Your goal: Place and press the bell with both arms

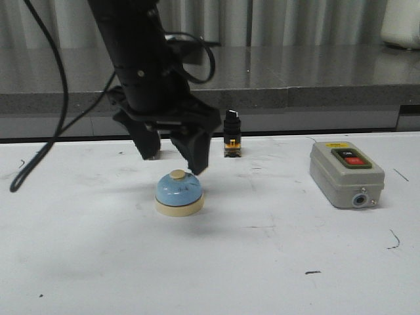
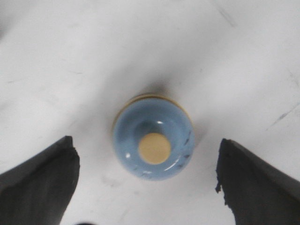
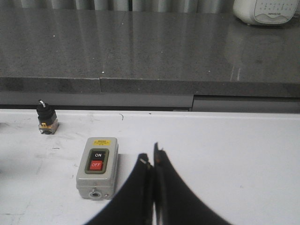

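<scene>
Front view shows the left end effector (image 1: 176,156), jaws spread, poised just above the call bell (image 1: 178,194) standing on the white bench (image 1: 262,262); a clean press likely needs the right end effector (image 3: 153,161), fingers together, centred over the cream button (image 2: 154,148).

1. A grey switch box (image 1: 346,174) with a black ON button and a red OFF button lies near the right edge of the white desk (image 1: 262,262).
2. A small black-knobbed selector switch (image 1: 231,134) stands upright near the desk's far edge, around its middle.
3. A white device (image 3: 265,10) sits on the grey counter (image 1: 295,72) beyond the far right corner.
</scene>
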{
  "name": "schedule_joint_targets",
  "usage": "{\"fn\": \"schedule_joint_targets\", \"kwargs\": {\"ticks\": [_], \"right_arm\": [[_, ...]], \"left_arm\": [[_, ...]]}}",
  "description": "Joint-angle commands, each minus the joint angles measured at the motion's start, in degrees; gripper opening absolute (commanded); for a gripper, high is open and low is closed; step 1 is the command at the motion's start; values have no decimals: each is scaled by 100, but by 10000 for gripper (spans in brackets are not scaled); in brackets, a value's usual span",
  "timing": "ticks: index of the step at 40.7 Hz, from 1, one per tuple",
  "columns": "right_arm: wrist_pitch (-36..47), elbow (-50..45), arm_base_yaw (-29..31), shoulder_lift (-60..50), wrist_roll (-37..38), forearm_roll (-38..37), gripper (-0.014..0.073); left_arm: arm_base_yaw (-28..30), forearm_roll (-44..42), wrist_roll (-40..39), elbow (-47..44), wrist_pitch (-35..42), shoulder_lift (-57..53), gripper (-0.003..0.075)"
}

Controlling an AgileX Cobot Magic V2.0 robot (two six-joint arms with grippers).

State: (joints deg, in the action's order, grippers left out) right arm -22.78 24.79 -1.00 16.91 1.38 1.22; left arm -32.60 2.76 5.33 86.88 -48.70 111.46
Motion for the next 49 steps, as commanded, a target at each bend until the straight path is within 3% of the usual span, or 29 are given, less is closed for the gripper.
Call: {"fn": "schedule_joint_targets", "kwargs": {"ticks": [1,4,15,18,27,44,49], "right_arm": [[507,224,31,97,0,-28,-69],[507,224,31,97,0,-28,-69],[491,224,31,97,0,-28,-69],[482,224,31,97,0,-28,-69],[475,224,31,97,0,-28,-69],[287,219,31,97,0,-28,-69],[212,219,31,114,0,-28,-69]], "left_arm": [[351,33,-29,-106,-77,-652,526],[661,79,-29,-363,-208,-855,464],[2086,477,-29,-1865,31,-1994,69],[2360,551,-29,-2223,212,-2324,-9],[2928,671,-29,-3466,912,-3702,-20],[2788,728,-29,-5570,3178,-7125,-20],[2788,728,-29,-5980,3414,-8081,-20]]}}
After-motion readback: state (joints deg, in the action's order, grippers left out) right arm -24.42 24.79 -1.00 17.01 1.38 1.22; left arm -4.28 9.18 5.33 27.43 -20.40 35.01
